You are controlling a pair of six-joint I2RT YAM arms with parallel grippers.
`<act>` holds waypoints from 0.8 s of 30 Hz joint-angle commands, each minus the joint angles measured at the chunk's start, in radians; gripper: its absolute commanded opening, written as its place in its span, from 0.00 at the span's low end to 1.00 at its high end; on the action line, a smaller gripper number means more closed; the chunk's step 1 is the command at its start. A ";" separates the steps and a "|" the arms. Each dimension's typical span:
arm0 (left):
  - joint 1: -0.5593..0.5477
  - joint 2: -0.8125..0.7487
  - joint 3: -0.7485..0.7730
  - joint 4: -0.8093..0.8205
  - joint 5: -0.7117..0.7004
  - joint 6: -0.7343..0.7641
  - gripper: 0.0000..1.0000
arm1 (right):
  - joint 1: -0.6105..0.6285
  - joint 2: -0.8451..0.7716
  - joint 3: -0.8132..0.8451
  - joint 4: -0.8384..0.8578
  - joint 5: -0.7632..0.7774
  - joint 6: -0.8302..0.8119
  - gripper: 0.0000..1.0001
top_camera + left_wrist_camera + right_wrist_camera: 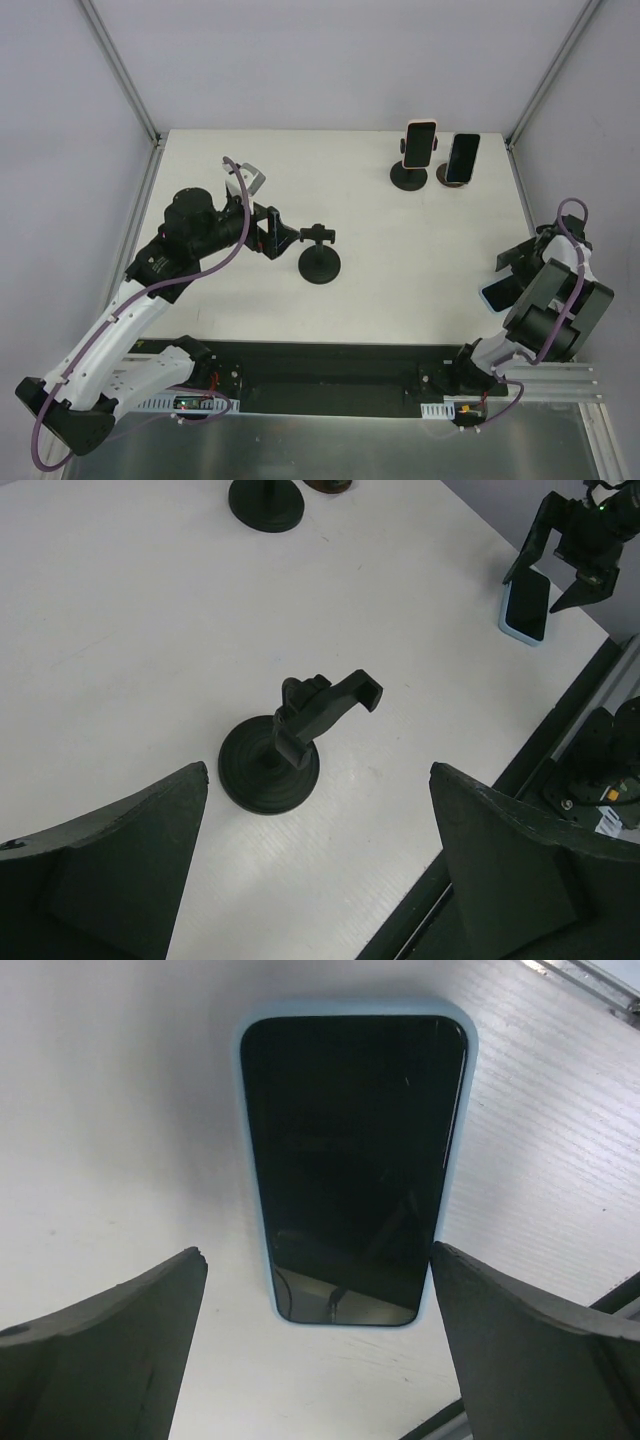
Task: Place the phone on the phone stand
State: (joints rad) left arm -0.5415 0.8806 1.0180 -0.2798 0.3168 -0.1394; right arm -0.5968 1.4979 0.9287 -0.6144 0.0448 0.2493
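The phone (355, 1165), glossy black glass in a pale blue case, lies flat by the bench's right edge, toward the near corner. Our right gripper (315, 1252) hangs over it with its fingers spread wide; we cannot tell whether they touch the matte white bench (400, 250). The empty black phone stand (320, 262) sits mid-bench with open room around it, and our left gripper (280, 238) is parted beside it. Two loaded stands (421, 150) occupy the far right corner.
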 commanded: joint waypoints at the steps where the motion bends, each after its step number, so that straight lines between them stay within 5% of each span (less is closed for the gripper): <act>1: 0.011 -0.002 0.007 0.042 0.045 -0.020 0.91 | -0.008 0.068 0.022 -0.015 -0.006 -0.065 0.96; 12: 0.014 0.026 0.014 0.037 0.076 -0.022 0.91 | 0.092 0.199 0.061 -0.004 -0.109 -0.087 0.99; 24: 0.038 0.049 0.014 0.036 0.096 -0.029 0.89 | 0.524 0.153 0.036 0.005 -0.183 0.008 0.89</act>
State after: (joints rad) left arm -0.5213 0.9268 1.0180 -0.2729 0.3820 -0.1478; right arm -0.2260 1.6672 0.9821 -0.6388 0.0391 0.1680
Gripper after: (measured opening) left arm 0.898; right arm 0.894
